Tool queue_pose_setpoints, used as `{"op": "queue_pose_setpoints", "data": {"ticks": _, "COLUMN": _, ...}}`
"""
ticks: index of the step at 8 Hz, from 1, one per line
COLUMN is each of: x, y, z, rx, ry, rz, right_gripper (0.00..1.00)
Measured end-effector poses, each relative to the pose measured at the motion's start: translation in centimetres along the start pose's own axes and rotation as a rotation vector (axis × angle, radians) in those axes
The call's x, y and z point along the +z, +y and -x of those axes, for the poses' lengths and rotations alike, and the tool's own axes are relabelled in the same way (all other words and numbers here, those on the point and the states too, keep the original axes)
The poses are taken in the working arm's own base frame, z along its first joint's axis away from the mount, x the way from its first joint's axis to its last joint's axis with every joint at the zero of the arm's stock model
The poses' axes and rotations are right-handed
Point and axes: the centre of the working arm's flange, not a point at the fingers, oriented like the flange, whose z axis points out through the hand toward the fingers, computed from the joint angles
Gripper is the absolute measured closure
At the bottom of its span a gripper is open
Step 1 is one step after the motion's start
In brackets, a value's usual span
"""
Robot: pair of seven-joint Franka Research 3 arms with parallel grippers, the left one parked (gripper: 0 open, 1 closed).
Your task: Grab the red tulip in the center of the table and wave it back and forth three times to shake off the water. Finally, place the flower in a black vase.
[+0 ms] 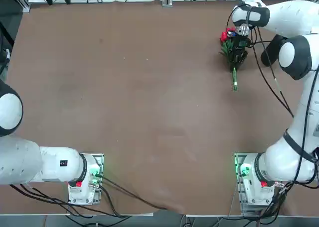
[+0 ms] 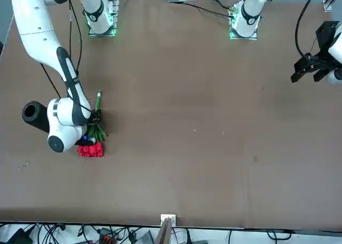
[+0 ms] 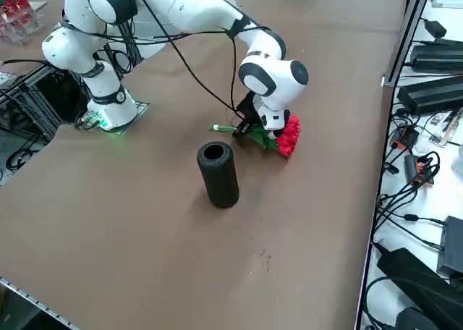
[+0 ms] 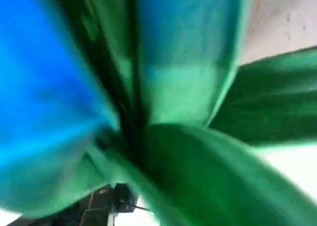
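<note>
Tulip bunch (image 3: 289,136) pointed buds-first away from the arm bases, long axis slightly slanted; right gripper (image 1: 239,49) was at its leaves, gripping them.

Black cables — white surface (image 3: 427,236) behind.

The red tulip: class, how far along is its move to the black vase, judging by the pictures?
Done: the right gripper has reached the red tulip's leaves. In hand: the grab; lifting isn't evident. Left: placing it in the separate, upright black vase. Shaking can't be judged.
</note>
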Motion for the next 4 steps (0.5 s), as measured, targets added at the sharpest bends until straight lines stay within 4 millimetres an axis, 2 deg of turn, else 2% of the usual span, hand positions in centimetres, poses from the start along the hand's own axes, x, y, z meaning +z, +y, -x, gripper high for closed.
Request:
{"op": "queue_pose_setpoints", "data": {"ticks": 2, "x": -1.7, "y": -0.4, "z": -0.2, "rx": 0.0, "ry": 0.044, "rz": -0.003, "right_gripper": 0.84}}
{"op": "queue_pose_setpoints", "data": {"ticks": 4, "x": -6.7, "y": -1.0, "z": 1.6, "rx": 0.056, "ry": 0.113, "rz": -0.005, "right_gripper": 0.85}}
